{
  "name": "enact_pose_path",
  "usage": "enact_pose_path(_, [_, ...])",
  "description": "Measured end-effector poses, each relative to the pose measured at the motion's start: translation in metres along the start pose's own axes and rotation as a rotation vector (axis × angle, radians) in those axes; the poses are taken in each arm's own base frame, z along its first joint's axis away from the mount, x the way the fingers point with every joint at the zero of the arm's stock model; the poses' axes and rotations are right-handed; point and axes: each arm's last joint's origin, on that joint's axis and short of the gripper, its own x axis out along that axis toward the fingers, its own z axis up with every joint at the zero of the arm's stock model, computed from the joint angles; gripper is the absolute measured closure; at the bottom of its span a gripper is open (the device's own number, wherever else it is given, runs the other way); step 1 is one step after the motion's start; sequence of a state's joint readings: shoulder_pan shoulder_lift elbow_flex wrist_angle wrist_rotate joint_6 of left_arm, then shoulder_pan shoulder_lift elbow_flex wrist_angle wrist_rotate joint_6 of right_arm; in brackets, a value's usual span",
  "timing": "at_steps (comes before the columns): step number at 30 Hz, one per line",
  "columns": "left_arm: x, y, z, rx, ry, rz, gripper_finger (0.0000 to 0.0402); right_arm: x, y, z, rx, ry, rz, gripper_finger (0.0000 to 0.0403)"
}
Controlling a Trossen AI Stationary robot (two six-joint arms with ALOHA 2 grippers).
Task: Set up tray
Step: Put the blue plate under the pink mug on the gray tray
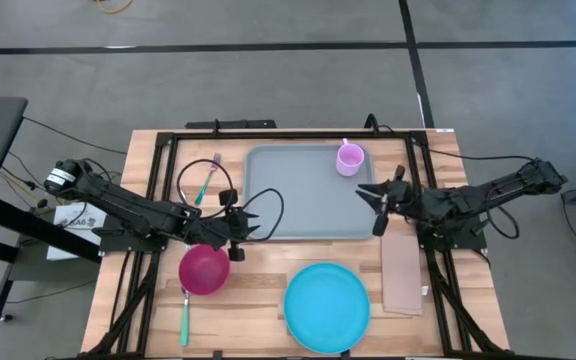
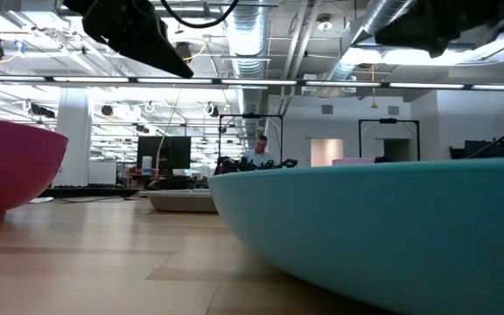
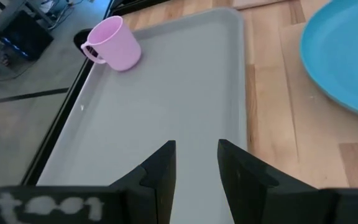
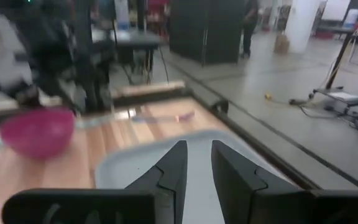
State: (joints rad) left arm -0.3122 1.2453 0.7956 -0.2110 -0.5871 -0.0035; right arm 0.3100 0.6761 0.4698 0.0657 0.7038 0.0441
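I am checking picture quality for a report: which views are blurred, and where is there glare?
Low view: the blue plate and magenta bowl so close they are soft, bright ceiling lights behind. Right wrist view: bowl and far background smeared, tray soft. Left wrist view: pink cup and tray fairly clear, no strong glare. High view: even light.

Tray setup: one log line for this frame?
tray: holds pink cup only | left gripper: open, at tray's left edge | right gripper: open, at tray's right edge | blue plate: off tray
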Motion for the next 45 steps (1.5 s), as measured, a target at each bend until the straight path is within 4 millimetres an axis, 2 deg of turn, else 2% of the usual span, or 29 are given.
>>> enact_pose_path(7, [0.000, 0.000, 0.000, -0.039, 0.001, -0.002, 0.0292, 0.002, -0.005, 0.015, 0.093, -0.130, -0.033, 0.0336])
enact_pose_path(12, [0.000, 0.000, 0.000, -0.042, 0.003, -0.003, 0.0292, 0.006, -0.011, 0.015, 0.108, -0.128, -0.084, 0.0336])
enact_pose_path(16, [0.000, 0.000, 0.000, -0.042, 0.003, -0.003, 0.0292, 0.013, -0.017, 0.013, 0.229, -0.121, -0.128, 0.0336])
enact_pose_path(19, [0.000, 0.000, 0.000, -0.042, 0.004, -0.003, 0.0292, 0.015, -0.019, 0.011, 0.197, -0.094, -0.089, 0.0336])
enact_pose_path(22, [0.000, 0.000, -0.001, -0.040, 0.007, -0.002, 0.0292, 0.017, -0.019, 0.005, 0.156, -0.035, -0.030, 0.0336])
enact_pose_path(30, [0.000, 0.000, -0.001, -0.038, 0.007, -0.002, 0.0292, 0.016, -0.020, -0.014, 0.072, 0.139, -0.035, 0.0336])
enact_pose_path(40, [0.000, 0.000, -0.001, -0.038, 0.007, -0.002, 0.0292, 0.003, -0.024, -0.051, 0.191, 0.543, -0.008, 0.0336])
enact_pose_path(45, [0.000, 0.000, -0.001, -0.038, 0.007, 0.000, 0.0292, -0.008, -0.029, -0.067, 0.253, 0.743, -0.062, 0.0336])
